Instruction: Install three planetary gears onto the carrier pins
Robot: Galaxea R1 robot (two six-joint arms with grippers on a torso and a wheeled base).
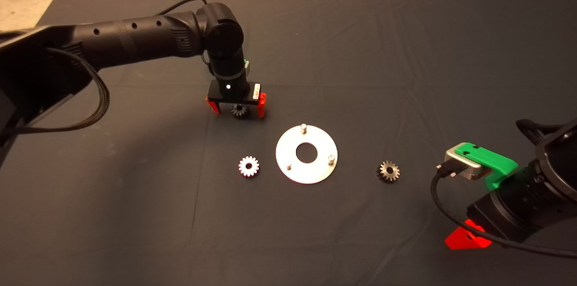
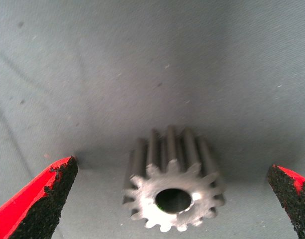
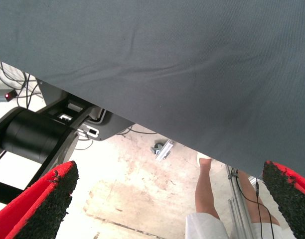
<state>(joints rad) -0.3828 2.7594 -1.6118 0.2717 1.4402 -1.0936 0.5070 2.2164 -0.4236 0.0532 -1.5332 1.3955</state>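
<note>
While the left gripper [image 1: 237, 109] reaches down to the dark mat [image 1: 360, 43] just above and left of the frame's centre, its red fingers [image 2: 40, 204] are spread wide on either side of a small silvery-grey toothed metal gear [image 1: 240, 111] without touching it. The left wrist view shows this gear [image 2: 173, 199] lying on the mat, midway between the two black pads. Near the centre sits a flat shiny round metal disc [image 1: 306, 154] with a central hole and three short upright silvery pins [image 1: 303, 128], all three bare. A second identical gear [image 1: 249, 166] lies just left of the disc, and a third gear [image 1: 388, 171] lies to its right, a little farther off. The right gripper [image 1: 466, 237] waits at the lower right edge, its fingers [image 3: 45, 204] spread wide and empty; its wrist view shows the mat's edge, the floor and a person's legs [image 3: 207, 189].
</note>
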